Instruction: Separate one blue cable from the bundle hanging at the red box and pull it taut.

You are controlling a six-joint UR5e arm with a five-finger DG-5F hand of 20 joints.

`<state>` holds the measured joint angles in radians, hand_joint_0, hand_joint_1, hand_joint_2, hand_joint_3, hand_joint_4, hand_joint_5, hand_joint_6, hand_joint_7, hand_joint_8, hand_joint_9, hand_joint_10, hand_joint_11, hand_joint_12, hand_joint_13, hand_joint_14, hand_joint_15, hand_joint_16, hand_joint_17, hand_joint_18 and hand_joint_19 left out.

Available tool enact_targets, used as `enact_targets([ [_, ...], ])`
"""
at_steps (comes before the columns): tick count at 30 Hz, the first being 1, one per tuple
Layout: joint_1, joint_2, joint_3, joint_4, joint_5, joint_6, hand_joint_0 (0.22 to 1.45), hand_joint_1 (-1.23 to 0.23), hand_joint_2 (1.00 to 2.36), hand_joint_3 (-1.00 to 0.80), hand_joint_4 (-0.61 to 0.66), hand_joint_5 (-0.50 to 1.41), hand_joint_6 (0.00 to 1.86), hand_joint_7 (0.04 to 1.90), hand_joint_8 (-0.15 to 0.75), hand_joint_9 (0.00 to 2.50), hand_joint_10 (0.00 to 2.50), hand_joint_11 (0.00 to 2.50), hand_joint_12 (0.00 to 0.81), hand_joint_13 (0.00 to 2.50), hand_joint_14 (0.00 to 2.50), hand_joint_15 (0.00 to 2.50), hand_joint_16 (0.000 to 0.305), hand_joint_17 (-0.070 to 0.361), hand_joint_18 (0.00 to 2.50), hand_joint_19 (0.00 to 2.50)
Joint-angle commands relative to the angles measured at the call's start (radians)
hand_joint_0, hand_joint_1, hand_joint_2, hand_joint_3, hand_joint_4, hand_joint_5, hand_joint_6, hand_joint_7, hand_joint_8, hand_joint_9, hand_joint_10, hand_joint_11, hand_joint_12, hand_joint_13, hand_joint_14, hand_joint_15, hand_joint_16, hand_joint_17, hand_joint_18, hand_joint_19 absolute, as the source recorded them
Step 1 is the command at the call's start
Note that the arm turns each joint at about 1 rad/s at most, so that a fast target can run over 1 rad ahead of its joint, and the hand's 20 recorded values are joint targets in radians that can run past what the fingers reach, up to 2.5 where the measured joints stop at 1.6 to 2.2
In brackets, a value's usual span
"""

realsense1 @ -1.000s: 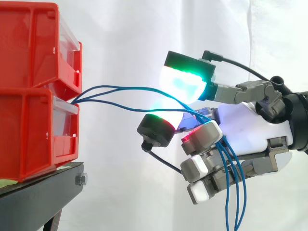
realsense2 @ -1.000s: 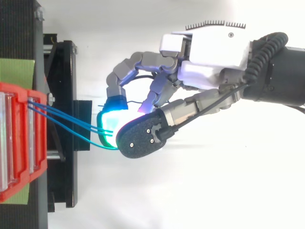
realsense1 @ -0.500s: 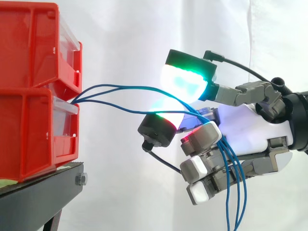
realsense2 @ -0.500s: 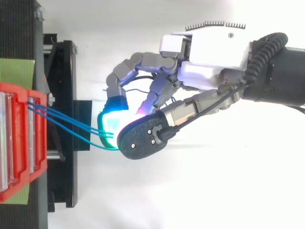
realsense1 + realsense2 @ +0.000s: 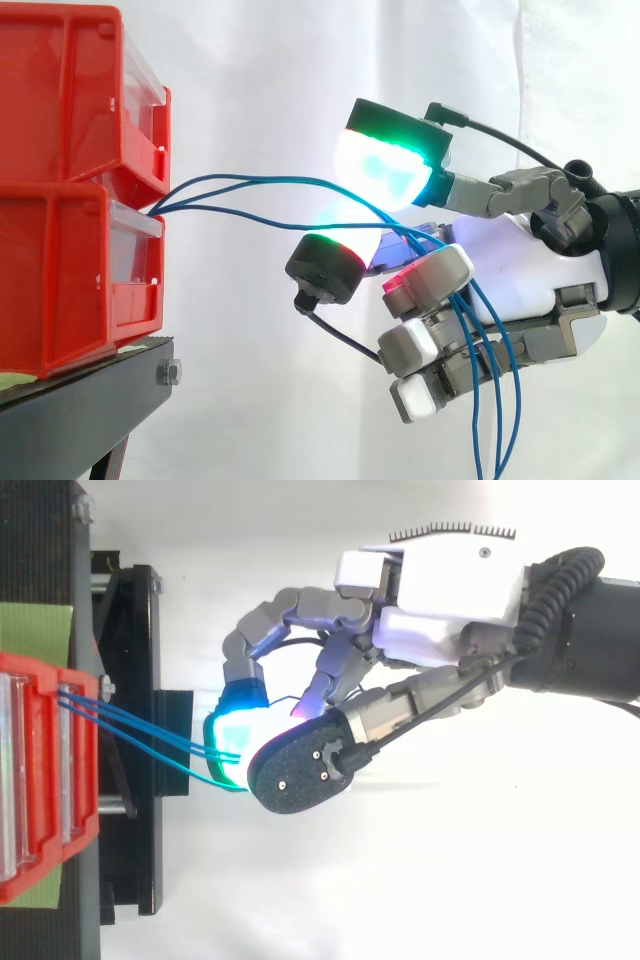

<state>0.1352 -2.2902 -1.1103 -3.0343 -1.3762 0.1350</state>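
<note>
Coming out from the front of the lower of the two stacked red bins, the blue cables run in soft arcs toward the hand, so they are slack and not stretched. The bins stand at the end of the black stand that is nearest to the hand, and their left part is cut off by the picture edge in both views. From above, a green mat lies under them, partly covered. The hand is partly closed around the cables: they pass between the upper glowing fingertip pad, which shines green and white, and a lower pad with a red and green glow. Then they bend over the curled fingers and hang down in front of the palm. Their lower ends leave the side view at the bottom edge, so their length cannot be seen. Inside the hand the strands lie close and cross each other, and it is hard to make out how many there are or whether one is apart from the rest. In the top view a dark fingertip back covers the place where the cables enter the grasp. Behind everything hangs the white curtain.
</note>
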Motion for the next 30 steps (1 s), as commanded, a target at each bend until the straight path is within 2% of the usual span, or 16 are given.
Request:
enact_targets([
  [1, 0.000, 0.000, 0.001, 0.002, 0.000, 0.000, 0.59, -0.73, 1.00, -0.50, 0.01, -0.18, 0.95, 0.99, 0.291, 1.12, 0.00, 1.45, 0.349, 1.09, 0.03, 0.91, 0.052, 0.116, 0.79, 0.64],
  [3, 0.000, 0.000, 0.001, 0.000, 0.000, 0.000, 0.63, -0.78, 1.00, -0.50, 0.02, -0.20, 0.96, 0.95, 0.287, 0.99, 0.16, 1.43, 0.348, 1.09, 0.03, 0.97, 0.052, 0.117, 0.79, 0.63],
  [4, 0.000, 0.000, 0.000, 0.000, 0.000, 0.000, 0.66, -0.82, 1.00, -0.50, 0.04, -0.21, 0.96, 0.92, 0.288, 0.85, 0.28, 1.36, 0.345, 1.09, 0.02, 1.00, 0.052, 0.116, 0.77, 0.62],
  [5, 0.000, 0.000, 0.000, 0.000, 0.000, 0.000, 0.66, -0.83, 1.00, -0.50, 0.04, -0.22, 0.96, 0.90, 0.288, 0.83, 0.29, 1.35, 0.343, 1.07, 0.03, 1.01, 0.052, 0.116, 0.77, 0.62],
  [7, 0.000, 0.000, 0.000, -0.001, -0.001, 0.000, 0.69, -0.87, 1.00, -0.50, 0.07, -0.24, 0.96, 0.88, 0.284, 0.73, 0.20, 1.33, 0.345, 0.99, 0.03, 0.98, 0.052, 0.118, 0.75, 0.59],
  [8, 0.001, 0.000, 0.000, -0.001, -0.001, 0.000, 0.70, -0.89, 1.00, -0.50, 0.08, -0.24, 0.95, 0.87, 0.282, 0.69, 0.05, 1.34, 0.351, 0.93, 0.02, 0.92, 0.053, 0.118, 0.74, 0.56],
  [13, 0.000, 0.000, 0.000, 0.002, 0.000, 0.000, 0.70, -0.90, 1.00, -0.50, 0.09, -0.25, 0.95, 0.86, 0.283, 0.66, 0.00, 1.29, 0.360, 0.85, 0.03, 0.83, 0.053, 0.119, 0.71, 0.53],
  [18, 0.001, 0.000, 0.001, 0.002, 0.000, 0.000, 0.67, -0.79, 1.01, -0.42, 0.09, -0.24, 0.95, 0.87, 0.296, 0.73, 0.00, 1.25, 0.371, 0.82, 0.02, 0.76, 0.053, 0.119, 0.68, 0.55],
  [20, 0.000, 0.000, 0.000, 0.002, 0.000, 0.000, 0.62, -0.71, 1.00, -0.49, 0.09, -0.24, 0.94, 0.87, 0.298, 0.77, 0.01, 1.21, 0.372, 0.81, 0.02, 0.74, 0.053, 0.120, 0.66, 0.57],
  [25, 0.000, 0.000, 0.000, 0.002, 0.000, 0.000, 0.61, -0.61, 1.00, -0.49, 0.09, -0.22, 0.93, 0.90, 0.309, 0.84, 0.01, 1.17, 0.378, 0.82, 0.02, 0.74, 0.053, 0.120, 0.65, 0.60],
  [30, 0.000, 0.000, 0.000, 0.002, 0.000, 0.000, 0.61, -0.57, 1.00, -0.46, 0.09, -0.22, 0.93, 0.92, 0.308, 0.86, 0.01, 1.18, 0.377, 0.83, 0.02, 0.75, 0.054, 0.122, 0.65, 0.62],
])
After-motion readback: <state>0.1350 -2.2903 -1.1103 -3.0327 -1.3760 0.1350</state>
